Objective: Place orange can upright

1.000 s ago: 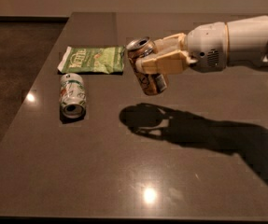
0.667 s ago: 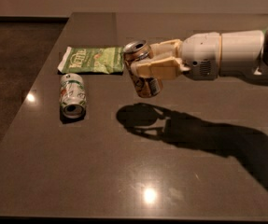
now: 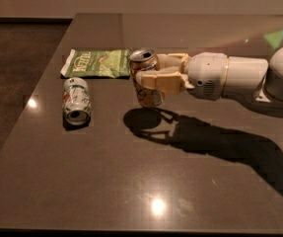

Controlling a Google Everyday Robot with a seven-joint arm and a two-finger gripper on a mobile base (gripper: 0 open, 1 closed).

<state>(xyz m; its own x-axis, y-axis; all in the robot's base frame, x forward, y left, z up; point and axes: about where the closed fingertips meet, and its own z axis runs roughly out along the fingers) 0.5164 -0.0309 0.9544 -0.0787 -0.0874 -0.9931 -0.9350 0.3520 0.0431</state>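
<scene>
White plastic arm [image 3: 239,78] extends level from frame right; its beige two-finger gripper [image 3: 146,79] clasps the shiny orange-gold aluminium can [image 3: 149,97], near-vertical, opening upward.

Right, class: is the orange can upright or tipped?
Nearly upright: the orange can has its top up, clamped in the tool mid-table.

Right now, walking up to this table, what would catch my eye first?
The white arm on the right, its gripper with jaws shut on the orange can, held nearly upright over the middle of the dark table. Left of it a green-and-white can lies on its side, with a green snack bag just behind.
</scene>
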